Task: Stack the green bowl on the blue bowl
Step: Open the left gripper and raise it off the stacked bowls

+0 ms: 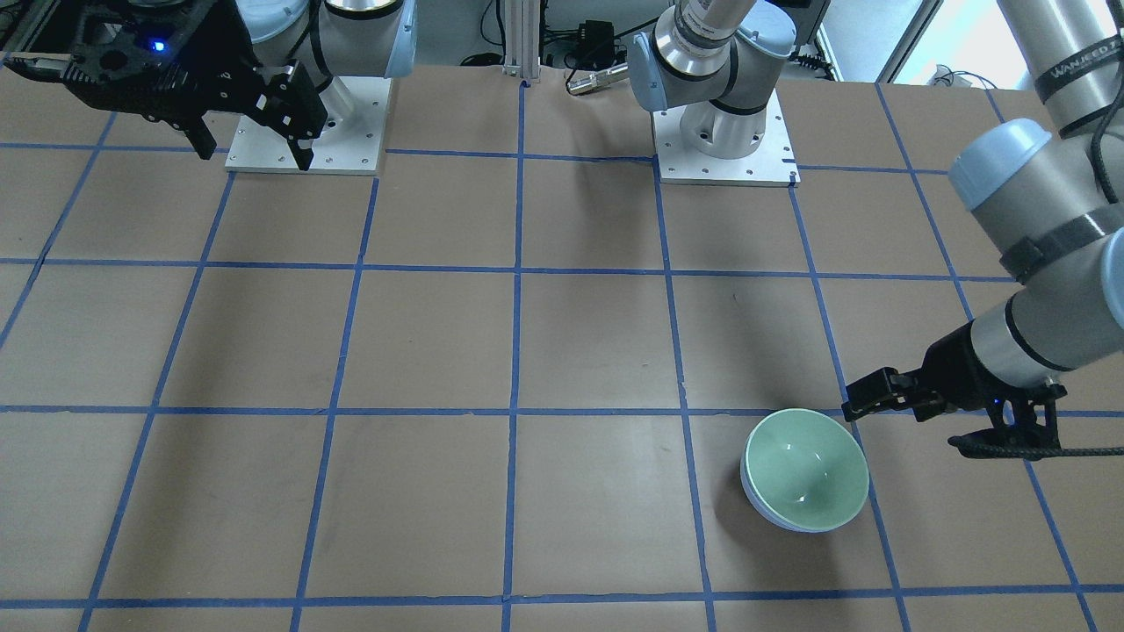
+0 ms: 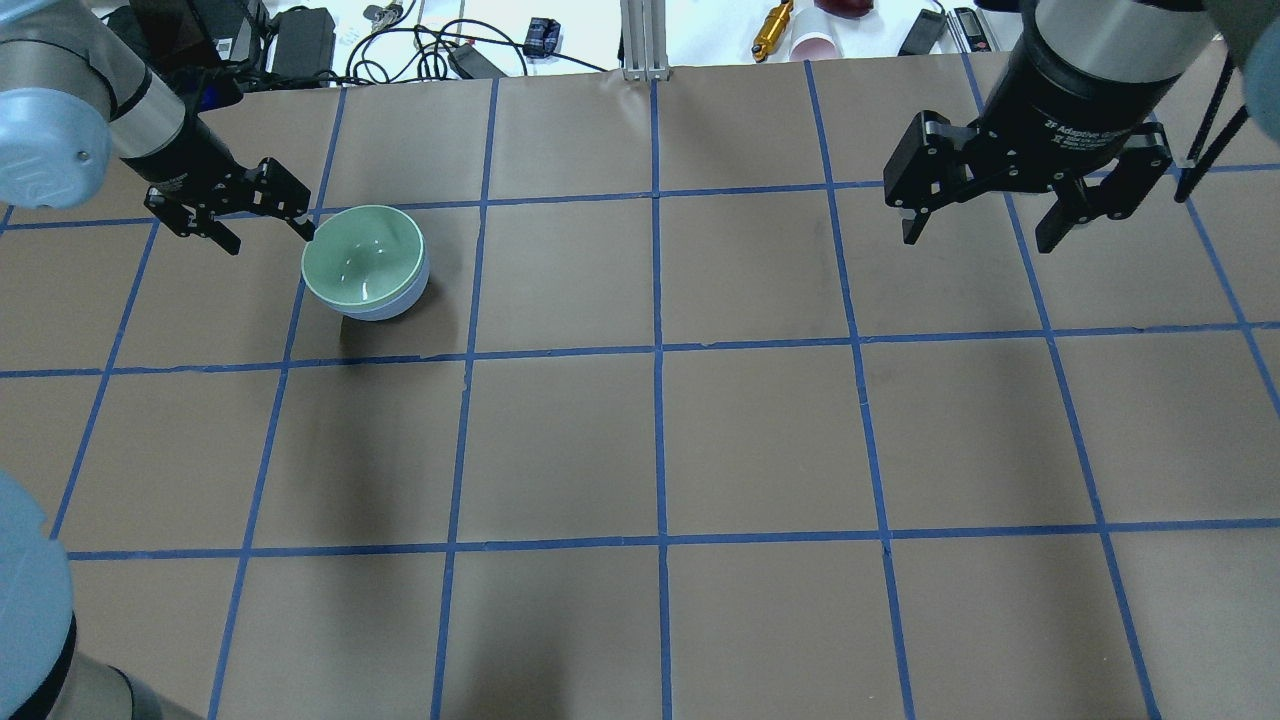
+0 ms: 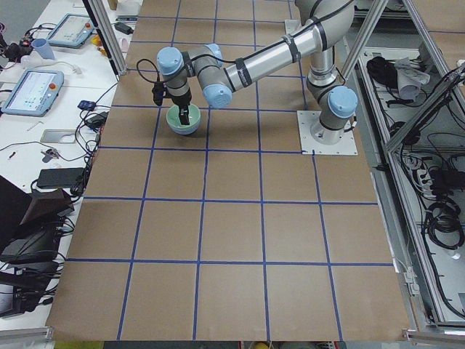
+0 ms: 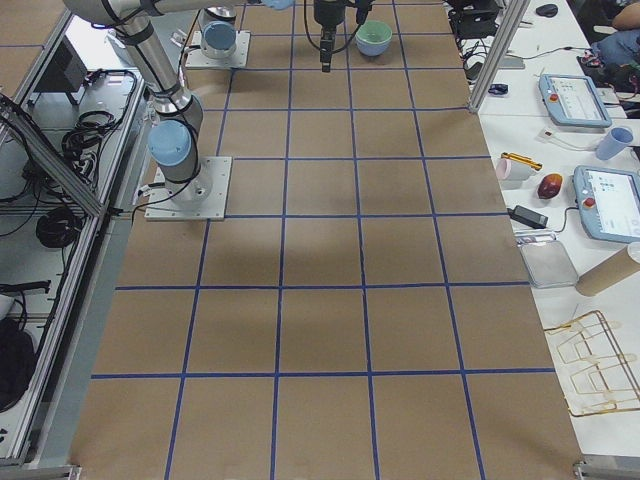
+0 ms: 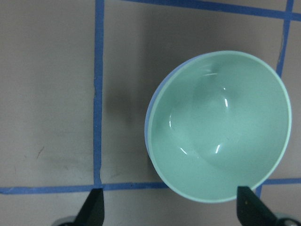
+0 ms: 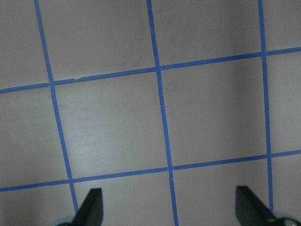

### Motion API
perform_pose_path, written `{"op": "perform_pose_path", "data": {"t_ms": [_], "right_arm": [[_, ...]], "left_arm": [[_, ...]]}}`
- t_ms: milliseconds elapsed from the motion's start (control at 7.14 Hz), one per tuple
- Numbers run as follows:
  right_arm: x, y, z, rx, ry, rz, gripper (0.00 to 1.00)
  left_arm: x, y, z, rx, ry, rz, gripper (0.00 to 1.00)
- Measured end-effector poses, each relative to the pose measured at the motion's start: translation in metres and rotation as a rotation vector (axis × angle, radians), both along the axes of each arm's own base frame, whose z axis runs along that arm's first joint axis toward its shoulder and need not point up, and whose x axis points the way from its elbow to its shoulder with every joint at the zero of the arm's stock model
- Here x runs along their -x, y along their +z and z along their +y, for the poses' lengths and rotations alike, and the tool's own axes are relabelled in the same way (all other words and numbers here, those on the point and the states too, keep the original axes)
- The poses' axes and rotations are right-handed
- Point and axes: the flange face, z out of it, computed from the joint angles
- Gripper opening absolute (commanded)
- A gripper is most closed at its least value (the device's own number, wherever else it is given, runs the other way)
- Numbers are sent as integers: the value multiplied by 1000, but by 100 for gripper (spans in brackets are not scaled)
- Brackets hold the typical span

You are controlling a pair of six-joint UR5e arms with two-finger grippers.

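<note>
The green bowl (image 2: 362, 257) sits nested inside the blue bowl (image 2: 390, 306), whose rim and wall show only as a thin periwinkle band beneath it. The pair also shows in the front-facing view, green bowl (image 1: 805, 469) over blue bowl (image 1: 762, 506), and in the left wrist view, green bowl (image 5: 221, 125) and blue bowl (image 5: 151, 117). My left gripper (image 2: 268, 230) is open and empty, just beside the bowls' rim on the far left. My right gripper (image 2: 985, 232) is open and empty, high over the table's right side.
The table (image 2: 660, 440) is brown paper marked with a blue tape grid. Cables, chargers and small tools (image 2: 450, 45) lie beyond its far edge. The arm bases (image 1: 724, 140) stand on white plates at the robot's side.
</note>
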Motion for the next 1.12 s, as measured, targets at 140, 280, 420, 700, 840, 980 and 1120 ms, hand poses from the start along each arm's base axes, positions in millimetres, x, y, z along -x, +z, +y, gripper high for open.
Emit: {"op": "perform_pose_path", "data": {"t_ms": [140, 280, 420, 700, 840, 980, 1120], "right_arm": [[0, 0, 0, 0, 0, 0, 100], [0, 0, 0, 0, 0, 0, 100], [0, 0, 0, 0, 0, 0, 100], [0, 0, 0, 0, 0, 0, 100], [0, 0, 0, 0, 0, 0, 100], [0, 0, 0, 0, 0, 0, 100], [0, 0, 0, 0, 0, 0, 100]], "left_arm": [[32, 25, 10, 9, -52, -56, 100], [69, 49, 23, 16, -93, -90, 100], [97, 69, 36, 31, -113, -105, 100], [130, 99, 61, 41, -119, -110, 100], [140, 109, 70, 46, -122, -110, 100], [150, 117, 78, 51, -131, -109, 100], [156, 123, 84, 53, -139, -109, 100]]}}
